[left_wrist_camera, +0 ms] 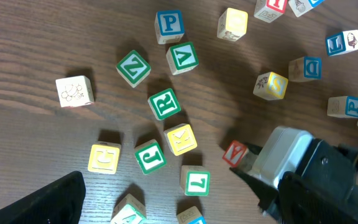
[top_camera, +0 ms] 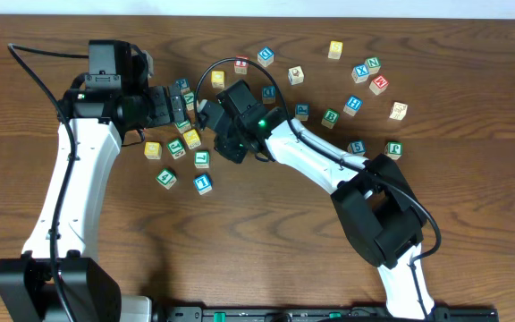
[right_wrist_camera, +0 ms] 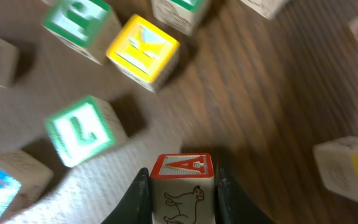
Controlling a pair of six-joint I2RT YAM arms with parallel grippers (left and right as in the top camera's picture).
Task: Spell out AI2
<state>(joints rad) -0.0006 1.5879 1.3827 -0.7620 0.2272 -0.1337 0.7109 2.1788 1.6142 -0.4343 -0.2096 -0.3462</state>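
While the left hand (top_camera: pixel 175 105) just hovers over the block pile, the right hand (right_wrist_camera: pixel 182 182) has the red A block (right_wrist_camera: pixel 182 169) pinched between its two fingers (right_wrist_camera: pixel 137 196). The letter face points up and there's a little animal drawing on the side facing the camera. Can't tell if the A is touching the tabletop (top_camera: pixel 472 179) or is a bit off it.

From the left wrist view, the A sits at the edge of the cluster, just right of the yellow K (left_wrist_camera: pixel 181 139) and up and to the right of a green L (left_wrist_camera: pixel 197 182). The green R (left_wrist_camera: pixel 164 104) is a bit above the K, and the green Z (left_wrist_camera: pixel 133 67) and V (left_wrist_camera: pixel 183 58) are further up.

The left hand looks spread: one dark finger (left_wrist_camera: pixel 48 202) shows in the bottom left corner of its own view, with nothing held. Overhead, both hands meet left of centre, with more blocks scattered off to the upper right, well apart from them.
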